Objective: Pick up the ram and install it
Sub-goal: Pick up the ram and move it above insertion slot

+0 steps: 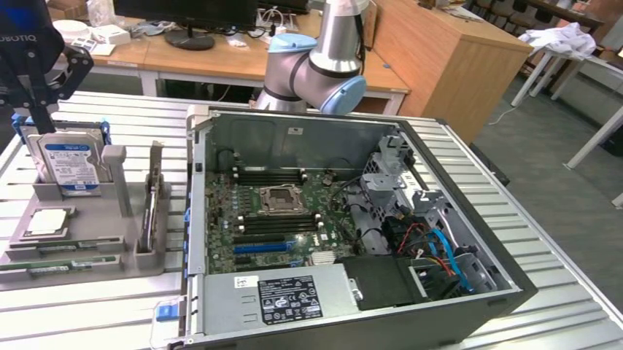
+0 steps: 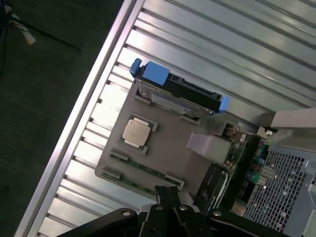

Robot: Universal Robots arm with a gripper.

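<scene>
**Wrist view.** The picture's edge cuts off the body of the jaws. The fingertips (image 2: pixel 163 193) cover the end of the ram (image 2: pixel 138 168) directly below them. The ram's chips and label are too small to make out. The hard drive (image 2: pixel 177 89), across the tray (image 2: pixel 168 143) from the jaws, stands edge-on with its label face hidden. The computer case (image 2: pixel 291 168) beside the jaws runs out of the picture.

**Exterior view.** The picture's corner crops the jaws. Their lower ends blend into the hard drive's blue carrier (image 1: pixel 20 122), so where they end cannot be determined. The top edge cuts off the arm (image 1: pixel 331 65). The print on the hard drive label is unreadable.
</scene>
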